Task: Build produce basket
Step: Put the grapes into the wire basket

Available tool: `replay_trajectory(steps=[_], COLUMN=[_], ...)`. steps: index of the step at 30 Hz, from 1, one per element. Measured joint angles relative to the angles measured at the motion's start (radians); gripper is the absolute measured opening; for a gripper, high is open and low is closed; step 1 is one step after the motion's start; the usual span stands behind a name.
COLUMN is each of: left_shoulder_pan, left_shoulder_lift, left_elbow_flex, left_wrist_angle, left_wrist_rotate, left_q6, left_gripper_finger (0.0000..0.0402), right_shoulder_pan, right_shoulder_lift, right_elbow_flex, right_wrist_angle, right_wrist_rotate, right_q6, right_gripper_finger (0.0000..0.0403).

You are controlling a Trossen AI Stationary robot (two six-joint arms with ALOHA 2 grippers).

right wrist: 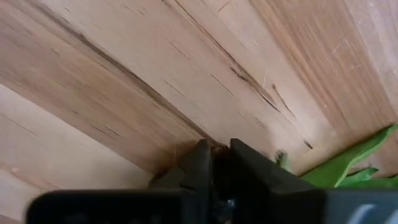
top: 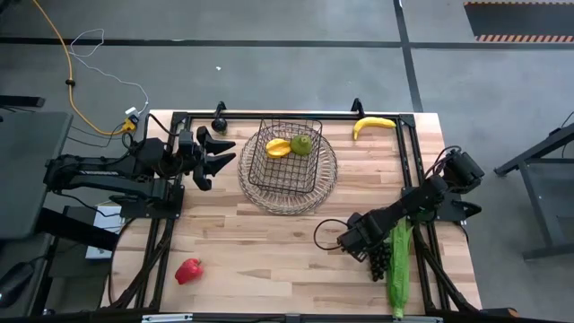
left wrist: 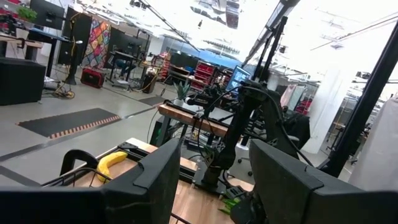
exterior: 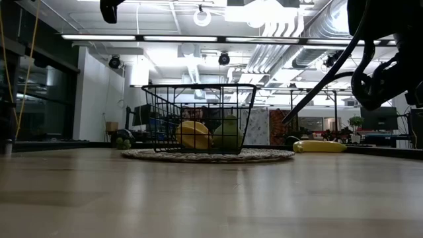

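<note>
The dark wire basket (top: 287, 160) stands on its round woven base at the table's far middle. A yellow-orange fruit (top: 278, 148) and a green round fruit (top: 301, 144) lie in it. My left gripper (top: 218, 152) hangs open and empty just left of the basket, and its wrist view (left wrist: 211, 180) shows the gap between the fingers. My right gripper (top: 352, 242) is shut and low over the table at the near right (right wrist: 221, 158). The dark grape bunch (top: 379, 259) and the long green corn ear (top: 399, 265) lie right beside it. The banana (top: 372, 126) lies at the far right. My right gripper's shut fingertips (right wrist: 202, 155) point down at the bare wooden table top. I cannot tell whether they touch the board or the grape bunch beside them. No grapes show between the fingers in its wrist view.
A red pepper (top: 188, 269) lies at the near left. A green corn leaf (right wrist: 348, 165) shows beside my right fingers. A black frame (top: 269, 115) runs along the table's far edge and sides. Bare wood lies between the basket and the near edge.
</note>
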State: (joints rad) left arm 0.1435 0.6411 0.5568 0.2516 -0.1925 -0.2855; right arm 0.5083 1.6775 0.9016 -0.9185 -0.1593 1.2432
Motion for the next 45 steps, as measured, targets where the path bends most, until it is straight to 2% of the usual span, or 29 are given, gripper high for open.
replay_trajectory(steps=[3, 7, 12, 16, 21, 28, 36, 42, 45], left_shoulder_pan=[0.000, 0.000, 0.000, 0.000, 0.000, 0.000, 0.000, 0.000, 0.000], left_shoulder_lift=[0.000, 0.000, 0.000, 0.000, 0.000, 0.000, 0.000, 0.000, 0.000], left_elbow_flex=[0.000, 0.000, 0.000, 0.000, 0.000, 0.000, 0.000, 0.000, 0.000], left_wrist_angle=[0.000, 0.000, 0.000, 0.000, 0.000, 0.000, 0.001, 0.002, 0.014], left_wrist_rotate=[-0.002, -0.002, -0.002, -0.002, -0.002, -0.002, -0.002, -0.001, -0.001], left_q6=[0.000, 0.000, -0.001, -0.001, -0.013, -0.026, -0.026, -0.026, -0.025], left_gripper_finger=[0.0182, 0.0182, 0.0182, 0.0182, 0.0182, 0.0182, 0.0182, 0.0182, 0.0182], right_shoulder_pan=[0.000, 0.000, 0.000, -0.005, -0.051, -0.140, -0.252, -0.356, -0.397], right_shoulder_lift=[-0.001, -0.002, -0.002, -0.011, -0.064, -0.260, -0.475, -0.516, -0.516], right_elbow_flex=[0.002, 0.048, 0.189, 0.320, 0.407, 0.425, 0.426, 0.426, 0.426], right_wrist_angle=[-0.004, -0.064, -0.216, -0.246, -0.163, -0.087, 0.171, 0.387, 0.449], right_wrist_rotate=[-0.008, 0.013, 0.144, 0.279, 0.383, 0.496, 0.521, 0.522, 0.475], right_q6=[-0.017, -0.066, -0.221, -0.402, -0.600, -0.643, -0.793, -0.948, -0.995], right_gripper_finger=[0.0010, 0.0013, 0.0003, 0.0002, 0.0001, 0.0001, 0.0000, 0.0000, 0.0000])
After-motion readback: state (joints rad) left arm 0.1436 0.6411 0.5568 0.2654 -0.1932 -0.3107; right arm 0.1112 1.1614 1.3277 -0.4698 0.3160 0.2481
